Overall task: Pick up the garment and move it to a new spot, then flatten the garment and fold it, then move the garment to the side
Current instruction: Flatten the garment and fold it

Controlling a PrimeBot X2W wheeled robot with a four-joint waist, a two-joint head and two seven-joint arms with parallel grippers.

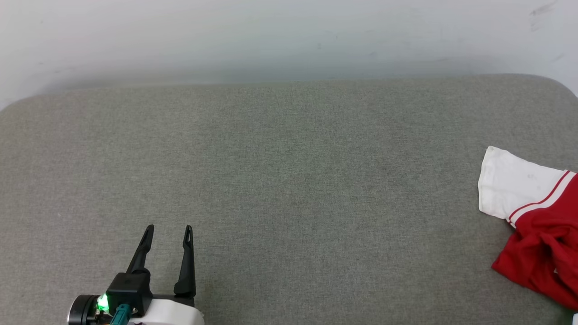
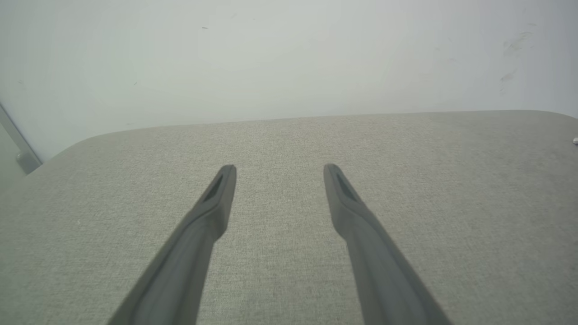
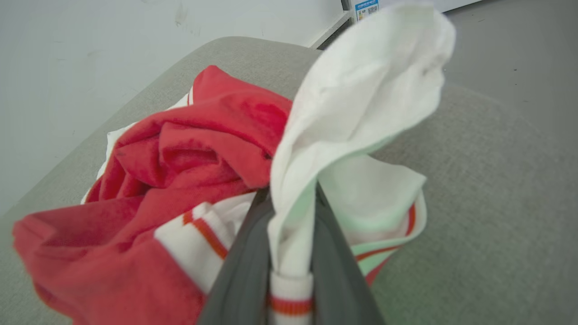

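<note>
The red and white T-shirt (image 1: 544, 234) lies crumpled at the right edge of the gray bench (image 1: 289, 180). The right fingers (image 3: 250, 253) are pinched shut on a white sleeve fold. The left fingers (image 1: 186, 259) are spread wide and hold nothing, over bare bench well apart from the T-shirt.

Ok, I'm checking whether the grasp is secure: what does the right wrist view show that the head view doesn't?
Right wrist view: the right gripper, its two dark fingers shut on a white sleeve of the bright red soft-fabric T-shirt. The striped cuff is pinched between them, the red body lies crumpled behind, and a grey floor lies beyond.
Head view: the left gripper, open and holding nothing, at the lower left over the grey padded fabric surface.
Both: the T-shirt, that surface and the pale wall.
</note>
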